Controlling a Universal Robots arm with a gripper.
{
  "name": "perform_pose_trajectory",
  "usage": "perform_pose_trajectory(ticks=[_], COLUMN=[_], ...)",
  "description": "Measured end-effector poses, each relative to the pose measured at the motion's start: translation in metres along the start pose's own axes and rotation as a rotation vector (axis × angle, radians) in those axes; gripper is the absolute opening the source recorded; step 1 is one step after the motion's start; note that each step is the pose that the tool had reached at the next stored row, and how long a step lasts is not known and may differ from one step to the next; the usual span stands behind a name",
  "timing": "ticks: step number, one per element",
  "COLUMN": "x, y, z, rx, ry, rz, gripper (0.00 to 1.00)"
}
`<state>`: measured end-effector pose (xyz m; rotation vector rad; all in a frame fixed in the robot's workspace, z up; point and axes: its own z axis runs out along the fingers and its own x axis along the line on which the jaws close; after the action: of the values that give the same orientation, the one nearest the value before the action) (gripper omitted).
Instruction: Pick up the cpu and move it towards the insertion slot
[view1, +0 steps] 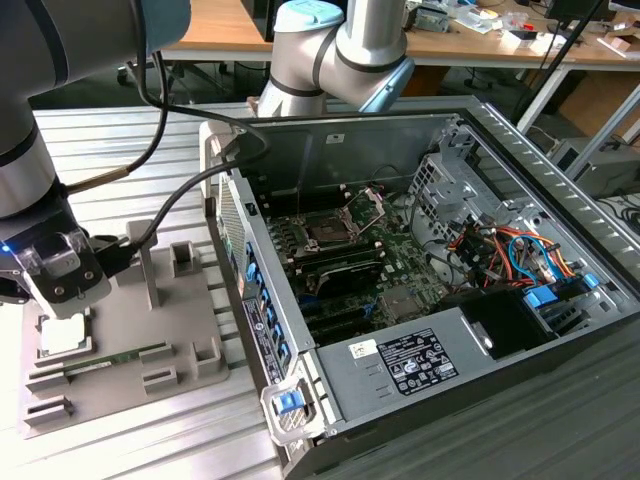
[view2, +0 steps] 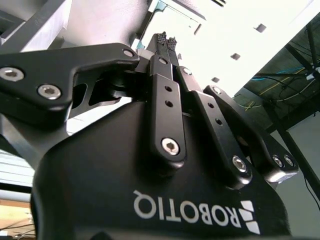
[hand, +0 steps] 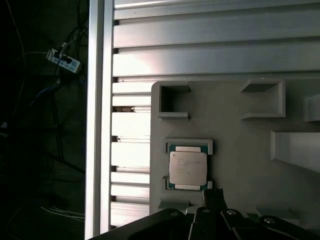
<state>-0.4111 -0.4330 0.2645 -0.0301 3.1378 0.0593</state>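
Currently my pincer (view2: 166, 40) is clenched on nothing, tips pressed together in the second wrist view. It hangs over the cpu (hand: 188, 167), which lies flat in a pocket near one edge of the grey tray (hand: 240, 150). The exterior view adds the insertion slot (view1: 325, 232), well apart inside the computer case (view1: 330, 150).

The black gripper (view2: 166, 40) is seen from behind its body, with linkage bars and silver screws (view2: 170, 146) leading to ribbed pads (view2: 160, 37) that meet tip to tip. Beyond them are a bright white panel (view2: 240, 30) and blue and yellow cables (view2: 280, 80).
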Motion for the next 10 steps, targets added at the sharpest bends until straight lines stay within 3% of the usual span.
perform_pose_trajectory(ticks=[10], x=[0.0007], y=[-0.0005], z=[0.0055], rx=[0.0001], ry=[0.0001], rz=[0.0], gripper=[0.11])
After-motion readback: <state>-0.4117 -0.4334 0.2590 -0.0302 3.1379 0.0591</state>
